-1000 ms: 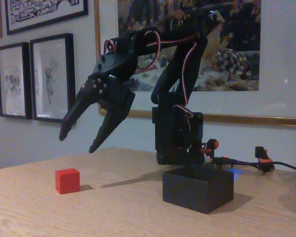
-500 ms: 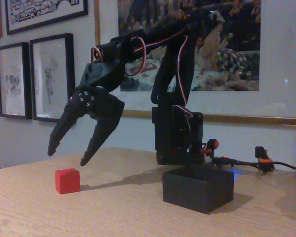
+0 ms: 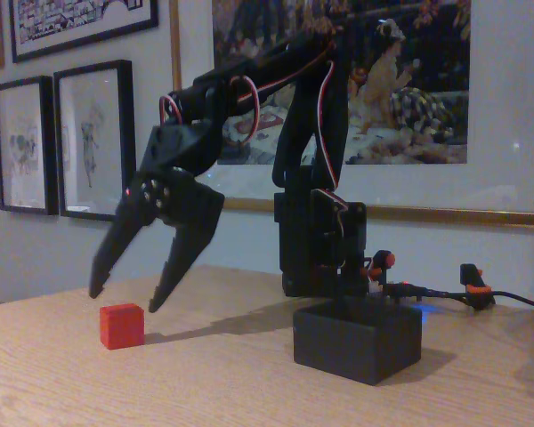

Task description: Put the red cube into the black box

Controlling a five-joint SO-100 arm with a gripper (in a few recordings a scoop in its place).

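Observation:
A small red cube [image 3: 122, 326] rests on the wooden table at the left of the fixed view. Directly above it hangs my black gripper [image 3: 123, 298], open, its two fingers pointing down and spread about as wide as the cube. The fingertips stop a little above the cube's top face and touch nothing. The black box [image 3: 357, 341], low and lidless, stands on the table to the right, in front of the arm's base. What lies inside the box is hidden by its walls.
The arm's black base [image 3: 320, 242] stands behind the box, with orange clips and a cable [image 3: 474, 289] running right along the table. Framed pictures hang on the wall behind. The wooden table [image 3: 214, 382] lies bare between cube and box.
The gripper has swung down and to the left, from well above the table to just over the red cube. It stayed open. Cube and box have not moved.

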